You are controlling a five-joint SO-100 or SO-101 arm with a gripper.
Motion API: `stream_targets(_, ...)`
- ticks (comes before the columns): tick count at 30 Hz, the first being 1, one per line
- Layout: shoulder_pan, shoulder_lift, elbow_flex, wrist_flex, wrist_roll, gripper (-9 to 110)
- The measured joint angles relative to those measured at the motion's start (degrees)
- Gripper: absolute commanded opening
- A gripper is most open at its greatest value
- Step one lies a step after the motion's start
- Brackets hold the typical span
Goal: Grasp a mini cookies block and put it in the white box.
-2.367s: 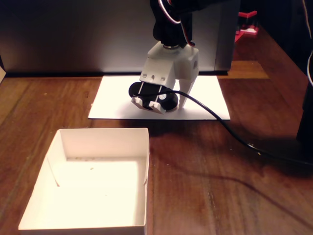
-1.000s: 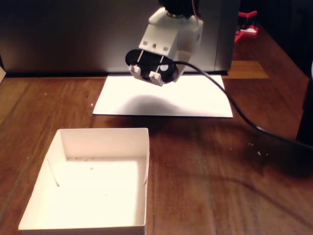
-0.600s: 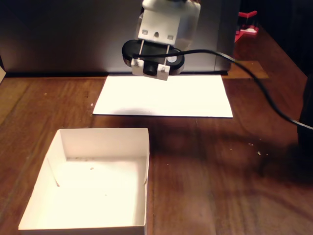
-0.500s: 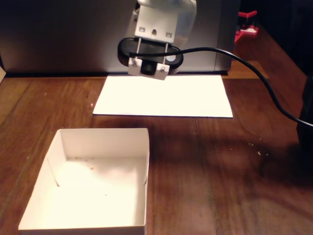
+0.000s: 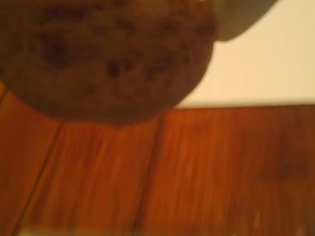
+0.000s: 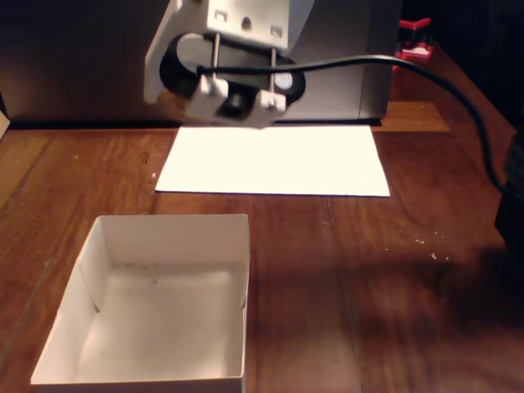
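The mini cookie (image 5: 103,59) fills the upper left of the wrist view, golden-brown with dark specks, blurred and very close to the lens. It hangs above the wooden table, so the gripper is shut on it. A grey rounded part of the gripper shows at the wrist view's top right. In the fixed view the white arm head with my gripper (image 6: 176,88) hovers above the far left edge of the sheet of paper; the cookie is mostly hidden there. The white box (image 6: 168,231) stands open and empty at the front left, well in front of the gripper.
A flat white sheet of paper (image 6: 274,160) lies behind the box on the wooden table (image 6: 377,286); it also shows in the wrist view (image 5: 261,69). A black cable (image 6: 442,82) arcs to the right. A grey wall stands at the back. A red object (image 6: 416,41) sits far right.
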Motion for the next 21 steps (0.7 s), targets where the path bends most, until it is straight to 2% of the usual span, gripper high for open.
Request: stream_targets(21, -6.1, -14.9, 0.0, -8.0, 7.2, 15)
